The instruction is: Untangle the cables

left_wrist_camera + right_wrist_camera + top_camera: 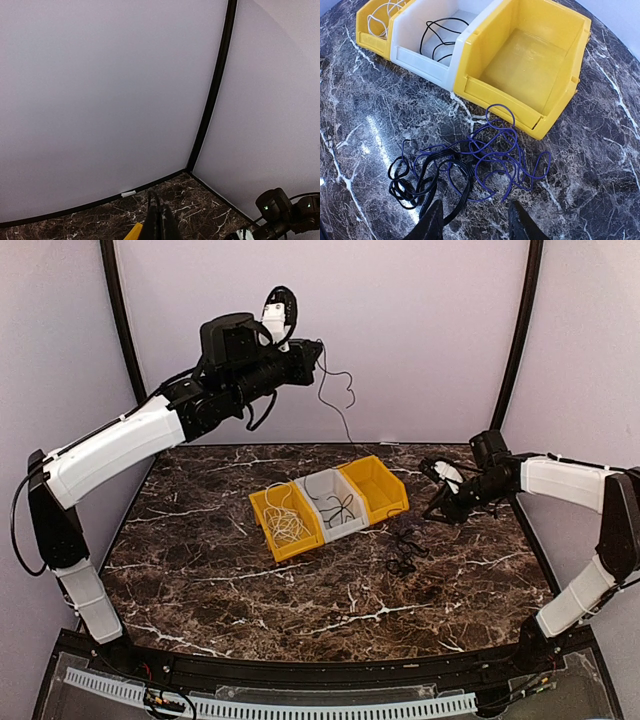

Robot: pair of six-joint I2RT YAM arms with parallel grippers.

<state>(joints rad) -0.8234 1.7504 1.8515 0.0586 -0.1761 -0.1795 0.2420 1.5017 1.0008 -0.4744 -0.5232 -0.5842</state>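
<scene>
My left gripper (316,352) is raised high over the far side of the desk (200,570), well above everything on it. Its jaws are closed on a thin black cable (340,390), which hangs from the tip in a loose wavy line towards the desk's far edge. I cannot tell where its lower end lies.

Three bins stand side by side in a slanted row at the middle of the desk. The left yellow bin (258,512) holds a white cable (285,522) in a loose coil. The white bin (345,530) next to it holds a second black cable (340,508), also looped. The right yellow bin (375,485) touches the white one on its other side.

My right gripper (476,212) hovers low over the desk, right of the bins, with its jaws apart and nothing between them. Its wrist camera looks down at a slant on a tangle lying on the marble on the near side of the right yellow bin. A purple cable (495,155) sprawls there in many overlapping loops, the farthest loop just beside that bin's front wall. A black cord (415,180) is wound into its left side, crossing the purple loops and ending in a small knot of coils. The tangle lies flat on the desk, and neither finger touches it.
</scene>
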